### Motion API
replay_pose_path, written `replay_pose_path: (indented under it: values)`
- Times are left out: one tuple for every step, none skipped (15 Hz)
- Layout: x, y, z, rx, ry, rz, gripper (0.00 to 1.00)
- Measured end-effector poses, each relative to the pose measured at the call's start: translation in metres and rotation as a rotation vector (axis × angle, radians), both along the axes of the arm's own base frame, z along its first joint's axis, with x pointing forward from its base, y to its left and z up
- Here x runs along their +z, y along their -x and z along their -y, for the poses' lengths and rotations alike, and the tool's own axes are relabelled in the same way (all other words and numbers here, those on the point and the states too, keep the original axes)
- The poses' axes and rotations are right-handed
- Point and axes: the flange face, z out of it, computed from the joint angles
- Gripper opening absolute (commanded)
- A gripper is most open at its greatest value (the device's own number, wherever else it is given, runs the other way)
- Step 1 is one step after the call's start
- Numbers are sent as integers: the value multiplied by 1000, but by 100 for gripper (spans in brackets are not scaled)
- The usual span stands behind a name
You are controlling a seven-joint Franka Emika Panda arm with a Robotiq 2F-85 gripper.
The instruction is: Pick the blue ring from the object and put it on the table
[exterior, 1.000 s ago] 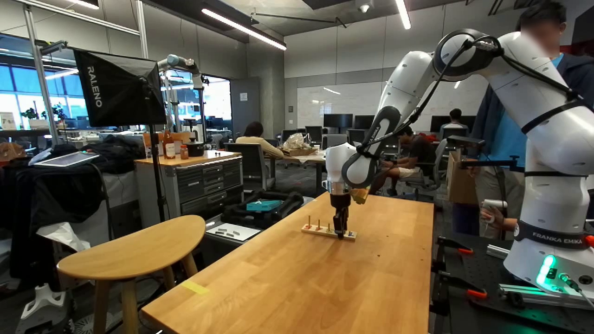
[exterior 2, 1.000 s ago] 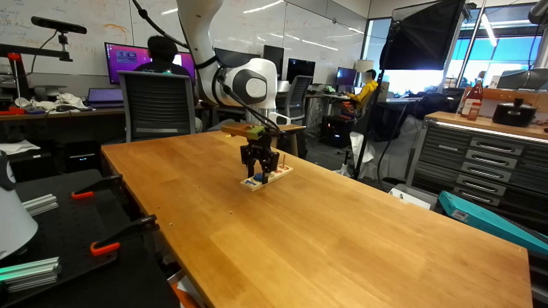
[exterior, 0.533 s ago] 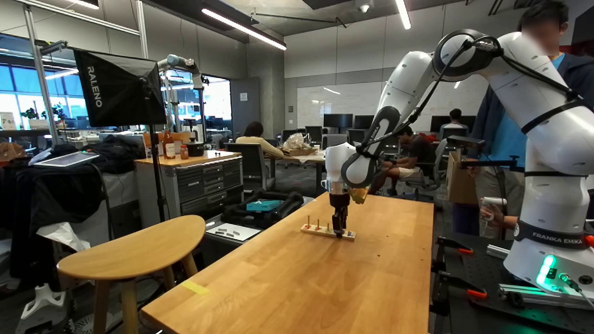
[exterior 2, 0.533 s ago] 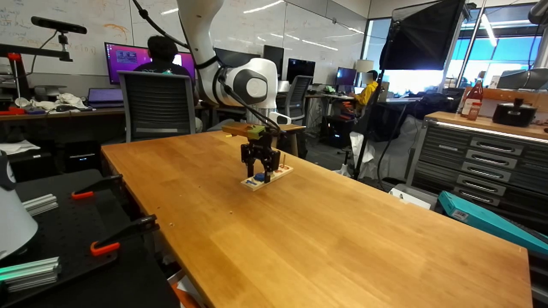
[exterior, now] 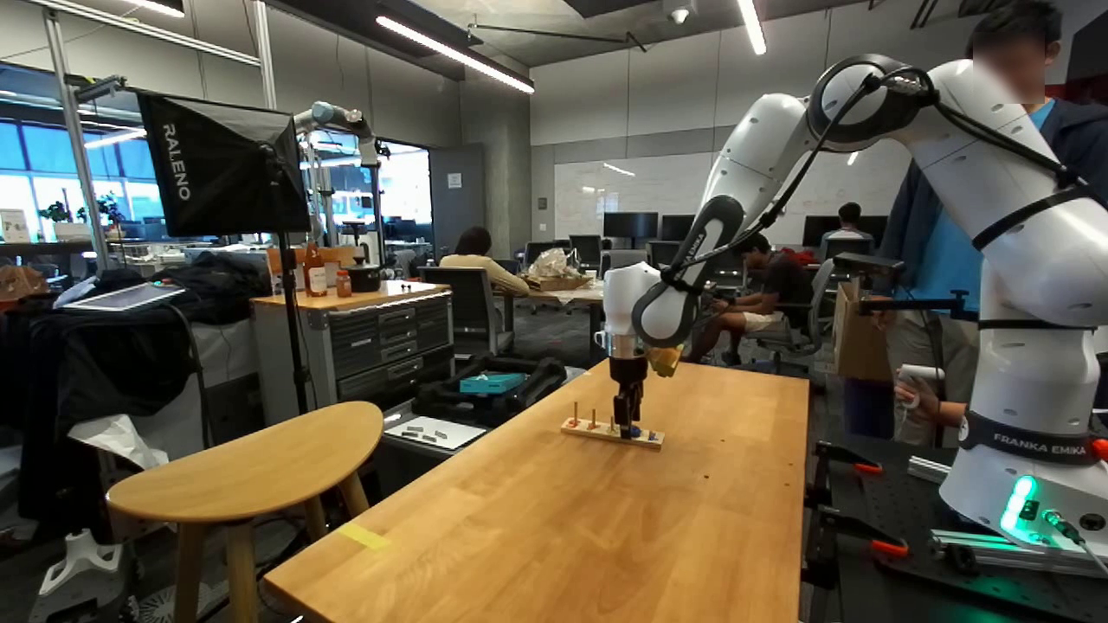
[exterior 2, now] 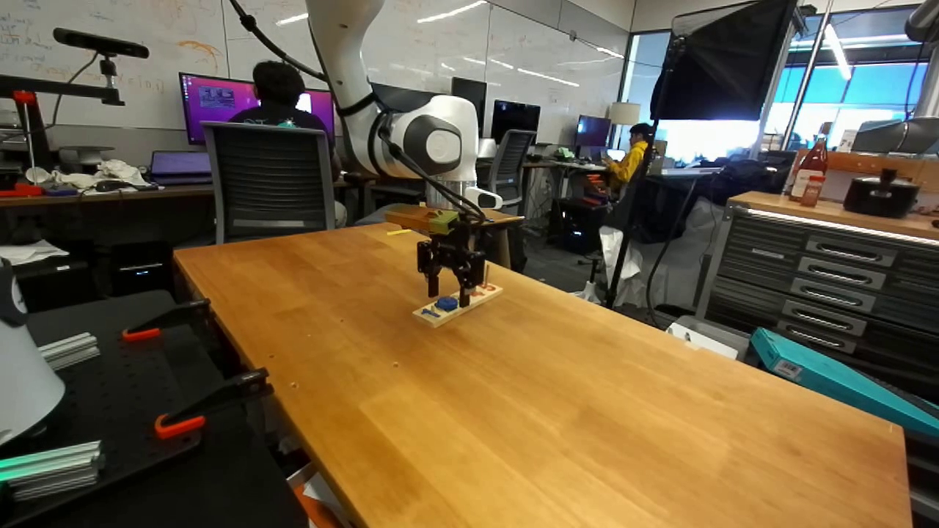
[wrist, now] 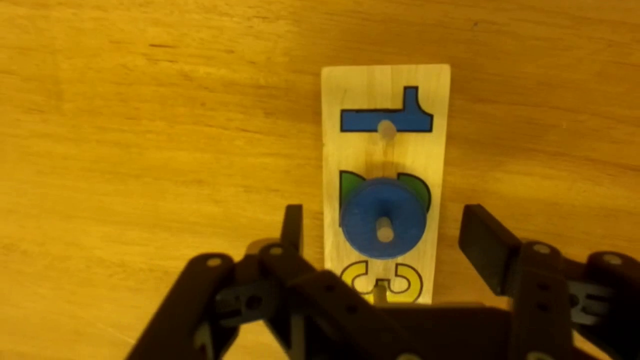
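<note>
The blue ring (wrist: 362, 220) sits on the second peg of the light-wood holder (wrist: 390, 80), over a green printed figure. The ring also shows in both exterior views (exterior: 636, 431) (exterior 2: 446, 303). The holder (exterior 2: 440, 320) lies flat on the long wooden table (exterior 2: 587, 403). My gripper (wrist: 381, 212) is open and empty, pointing down, with a finger on each side of the ring and gaps to both. In an exterior view its fingertips (exterior 2: 449, 295) hang just above the holder. The gripper body hides the holder's lower part in the wrist view.
A bare peg (wrist: 386, 130) stands on a blue printed 1, and another peg (wrist: 380, 294) on a yellow figure. More pegs stand on red figures at the holder's far end. An oval wooden stool (exterior: 260, 459) stands beside the table. Black clamps (exterior 2: 213, 403) line one table edge.
My gripper's fingers have spread slightly. The gripper has risen a little and shifted toward the holder's far end. The ring has stayed on its peg and is now less covered.
</note>
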Motion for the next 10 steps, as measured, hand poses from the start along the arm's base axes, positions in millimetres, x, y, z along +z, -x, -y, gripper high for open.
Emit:
replay_pose_path:
  values:
    - [0, -1, -1, 1, -1, 1, 42]
    - [1, -1, -1, 2, -1, 2, 34]
    - [1, -1, -1, 2, -1, 4, 27]
    - [2, -2, -1, 2, -1, 5, 20]
    - [2, -3, -1, 1, -2, 6, 18]
    - [3, -4, -1, -1, -3, 9, 18]
    - [3, -5, -1, -5, -4, 9, 18]
    - [4, -6, 0, -9, -5, 9, 18]
    - [6, -7, -1, -13, -7, 9, 18]
    - [8, -9, -2, -18, -11, 8, 18]
